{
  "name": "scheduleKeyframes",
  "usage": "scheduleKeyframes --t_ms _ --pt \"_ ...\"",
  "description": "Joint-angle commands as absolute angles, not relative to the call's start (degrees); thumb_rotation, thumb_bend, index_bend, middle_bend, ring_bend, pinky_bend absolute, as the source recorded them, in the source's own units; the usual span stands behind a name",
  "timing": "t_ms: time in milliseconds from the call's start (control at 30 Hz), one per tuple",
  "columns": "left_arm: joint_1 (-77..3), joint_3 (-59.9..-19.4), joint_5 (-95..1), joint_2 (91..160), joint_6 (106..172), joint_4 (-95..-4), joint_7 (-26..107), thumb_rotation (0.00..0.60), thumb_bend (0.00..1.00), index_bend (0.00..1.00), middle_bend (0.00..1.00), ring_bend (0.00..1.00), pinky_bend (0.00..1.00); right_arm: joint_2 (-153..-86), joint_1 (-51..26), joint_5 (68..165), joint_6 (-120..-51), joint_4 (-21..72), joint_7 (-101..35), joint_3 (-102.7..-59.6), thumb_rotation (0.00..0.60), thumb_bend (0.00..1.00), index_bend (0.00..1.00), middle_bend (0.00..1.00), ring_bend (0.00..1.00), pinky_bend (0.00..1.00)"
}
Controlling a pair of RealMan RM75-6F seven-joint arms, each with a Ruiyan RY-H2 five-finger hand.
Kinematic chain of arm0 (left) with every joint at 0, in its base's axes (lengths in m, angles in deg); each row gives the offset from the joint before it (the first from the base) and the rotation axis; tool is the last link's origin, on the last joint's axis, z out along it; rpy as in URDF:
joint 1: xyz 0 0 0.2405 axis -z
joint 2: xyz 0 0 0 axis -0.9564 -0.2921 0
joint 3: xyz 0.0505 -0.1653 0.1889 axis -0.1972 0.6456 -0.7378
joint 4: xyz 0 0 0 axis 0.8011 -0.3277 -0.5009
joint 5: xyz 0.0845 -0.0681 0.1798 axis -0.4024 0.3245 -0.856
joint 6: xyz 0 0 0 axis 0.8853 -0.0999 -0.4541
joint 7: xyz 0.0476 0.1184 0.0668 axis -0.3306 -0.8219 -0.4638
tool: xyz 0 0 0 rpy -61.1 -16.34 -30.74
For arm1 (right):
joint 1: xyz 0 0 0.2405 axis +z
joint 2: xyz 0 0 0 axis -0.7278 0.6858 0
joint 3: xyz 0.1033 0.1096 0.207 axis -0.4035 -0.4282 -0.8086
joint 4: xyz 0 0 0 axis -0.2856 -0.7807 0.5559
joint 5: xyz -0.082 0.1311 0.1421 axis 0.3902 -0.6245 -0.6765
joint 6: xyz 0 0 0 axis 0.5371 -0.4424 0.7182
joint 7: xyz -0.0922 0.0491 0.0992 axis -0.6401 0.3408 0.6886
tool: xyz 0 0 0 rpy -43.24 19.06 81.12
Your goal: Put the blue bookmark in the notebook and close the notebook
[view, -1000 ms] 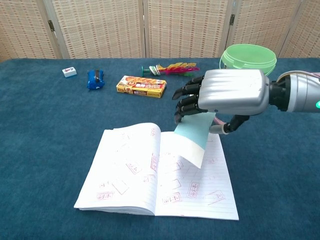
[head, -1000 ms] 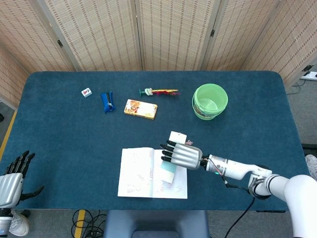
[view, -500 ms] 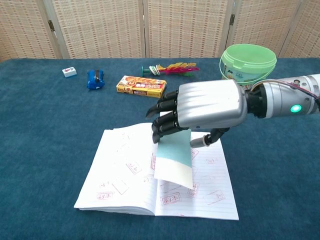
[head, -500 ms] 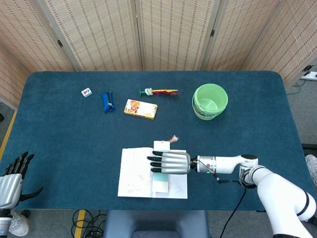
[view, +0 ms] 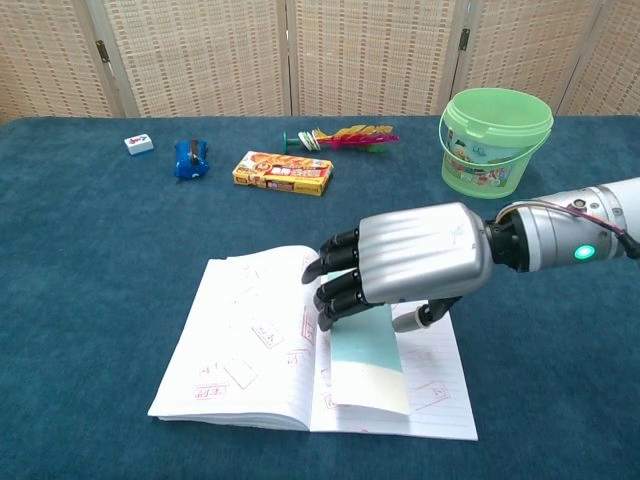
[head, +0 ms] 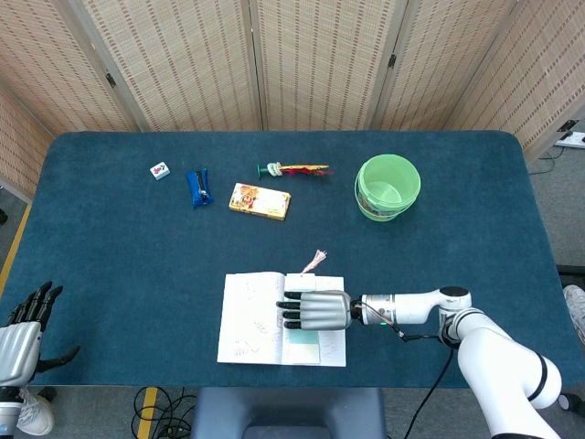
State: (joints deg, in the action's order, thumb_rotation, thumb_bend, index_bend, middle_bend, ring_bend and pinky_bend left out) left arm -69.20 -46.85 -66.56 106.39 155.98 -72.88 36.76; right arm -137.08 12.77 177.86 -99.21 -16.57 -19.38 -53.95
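Bookmark meets page: my right hand [view: 415, 268] lowers the blue bookmark [view: 366, 366] onto the open notebook [view: 250, 350].
Fingers hold its middle near the spine; my left hand [head: 20, 338] idles, fingers spread, off the table's [head: 119, 265] corner.

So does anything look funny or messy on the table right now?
Nothing is spilled or broken. The only half-done thing: the blue bookmark lies on the right page of the open notebook, near its bottom edge, with the right hand over its middle. A pink tassel pokes out past the notebook's top edge.
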Motion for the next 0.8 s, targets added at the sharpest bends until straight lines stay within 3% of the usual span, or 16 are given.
scheduleKeyframes --t_ms 33,800 --pt "-69.23 -46.85 -66.54 106.38 156.01 -72.87 36.78 0.6 0.2 0.04 0.0 0.08 0.16 -138.26 12.94 177.95 -98.95 -18.21 -19.72 -53.1 0.6 0.23 0.29 0.26 0.15 0.21" --pt "-69.25 -47.02 -66.42 106.56 155.42 -72.14 37.54 0.6 0.2 0.04 0.0 0.08 0.16 -140.68 13.24 175.34 -98.29 -20.14 -21.71 -51.7 0.6 0.23 0.29 0.24 0.13 0.18"
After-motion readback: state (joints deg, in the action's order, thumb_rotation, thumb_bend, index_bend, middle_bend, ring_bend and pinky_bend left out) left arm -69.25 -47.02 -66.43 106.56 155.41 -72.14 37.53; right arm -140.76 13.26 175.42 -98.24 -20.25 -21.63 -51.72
